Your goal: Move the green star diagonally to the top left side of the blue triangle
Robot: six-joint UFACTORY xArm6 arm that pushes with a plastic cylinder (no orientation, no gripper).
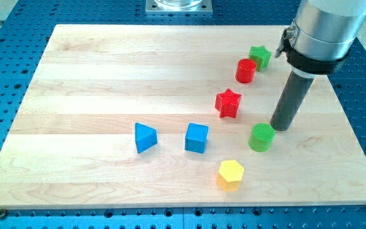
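Resting my tip point(279, 128) just right of green cylinder point(261, 137); green star point(259, 56) far up; no fingers on rod.

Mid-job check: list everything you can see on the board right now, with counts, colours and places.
green star block: one, green, view's top right
red cylinder block: one, red, touching the green star's lower left
red star block: one, red, right of centre
green cylinder block: one, green, lower right
blue cube block: one, blue, lower centre
blue triangle block: one, blue, left of the cube
yellow hexagon block: one, yellow, near the bottom edge
wooden board: one, pale wood
my tip: one, dark rod, just upper right of the green cylinder
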